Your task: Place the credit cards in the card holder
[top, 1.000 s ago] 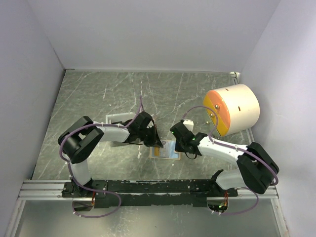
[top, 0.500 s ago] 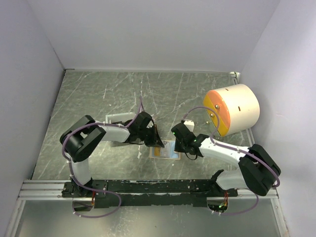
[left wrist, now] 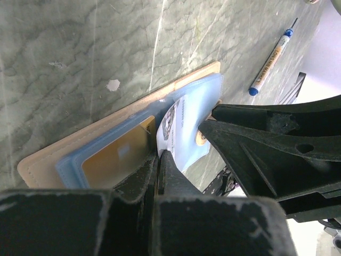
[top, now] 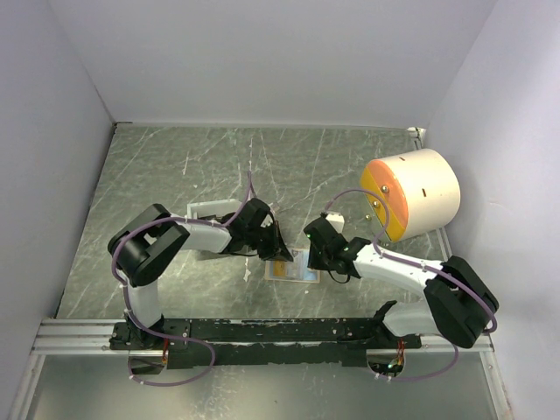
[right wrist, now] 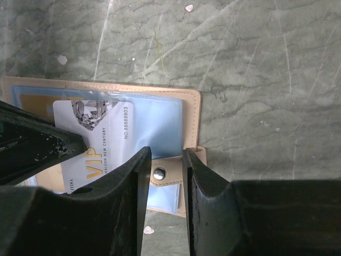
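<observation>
The tan card holder (top: 293, 268) lies open between my arms, its clear blue pockets (right wrist: 157, 122) facing up. A gold credit card (left wrist: 114, 154) sits in one pocket. A white credit card marked VIP (right wrist: 98, 144) lies partly over the pockets, bent upward at one edge (left wrist: 178, 120). My left gripper (left wrist: 159, 154) is shut on that edge. My right gripper (right wrist: 167, 154) is open just above the holder's snap tab (right wrist: 171, 180), which shows in the gap between its fingers. In the top view both grippers, left (top: 278, 249) and right (top: 322, 262), flank the holder.
A white pen with blue ends (left wrist: 272, 56) lies on the marble table beyond the holder. A white tray (top: 210, 210) stands behind the left arm. A large cream cylinder with an orange face (top: 411, 192) sits at the right, near the wall.
The right gripper's jaws have spread apart over the snap tab. The left gripper has shifted slightly, still pinching the white card.
</observation>
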`<state>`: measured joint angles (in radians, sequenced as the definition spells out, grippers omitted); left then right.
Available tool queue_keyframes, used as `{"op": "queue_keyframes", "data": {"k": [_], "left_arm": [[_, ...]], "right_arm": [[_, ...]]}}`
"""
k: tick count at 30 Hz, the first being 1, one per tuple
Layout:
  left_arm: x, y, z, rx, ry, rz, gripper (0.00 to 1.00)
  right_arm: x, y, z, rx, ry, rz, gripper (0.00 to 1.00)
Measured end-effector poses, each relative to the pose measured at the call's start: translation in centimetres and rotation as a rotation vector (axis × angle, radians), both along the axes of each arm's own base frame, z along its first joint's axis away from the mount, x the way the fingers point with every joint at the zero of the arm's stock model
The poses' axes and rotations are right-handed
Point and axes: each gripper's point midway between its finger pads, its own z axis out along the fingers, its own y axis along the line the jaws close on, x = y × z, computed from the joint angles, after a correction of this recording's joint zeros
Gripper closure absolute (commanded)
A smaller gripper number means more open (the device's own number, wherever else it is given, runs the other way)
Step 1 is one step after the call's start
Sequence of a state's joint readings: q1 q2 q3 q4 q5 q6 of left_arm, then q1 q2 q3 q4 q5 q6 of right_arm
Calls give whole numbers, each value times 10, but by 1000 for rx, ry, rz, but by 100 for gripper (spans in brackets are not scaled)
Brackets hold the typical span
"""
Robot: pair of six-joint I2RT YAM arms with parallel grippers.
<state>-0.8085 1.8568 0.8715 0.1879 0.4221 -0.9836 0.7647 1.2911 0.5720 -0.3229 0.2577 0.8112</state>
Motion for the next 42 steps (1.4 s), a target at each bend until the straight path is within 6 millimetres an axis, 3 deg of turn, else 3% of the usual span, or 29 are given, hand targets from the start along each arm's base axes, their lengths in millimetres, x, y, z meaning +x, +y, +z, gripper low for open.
{"op": "queue_keyframes", "data": {"k": [3, 8, 13, 21, 28, 42], "left_arm": [[0, 0, 0, -4, 4, 6, 87], [0, 4, 1, 21, -10, 32, 60], [3, 17, 10, 95, -54, 60, 50], [5, 32, 14, 167, -88, 80, 45], [1, 22, 19, 129, -99, 52, 41], [-5, 3, 14, 65, -81, 18, 42]], "right_arm": [[-1, 0, -1, 4, 4, 0, 69], [-2, 1, 1, 12, 6, -2, 67], [-7, 1, 6, 31, 17, 3, 67], [-8, 0, 16, 62, 8, 1, 67], [-2, -4, 16, 85, 16, -9, 65], [-7, -3, 1, 109, 37, 0, 66]]}}
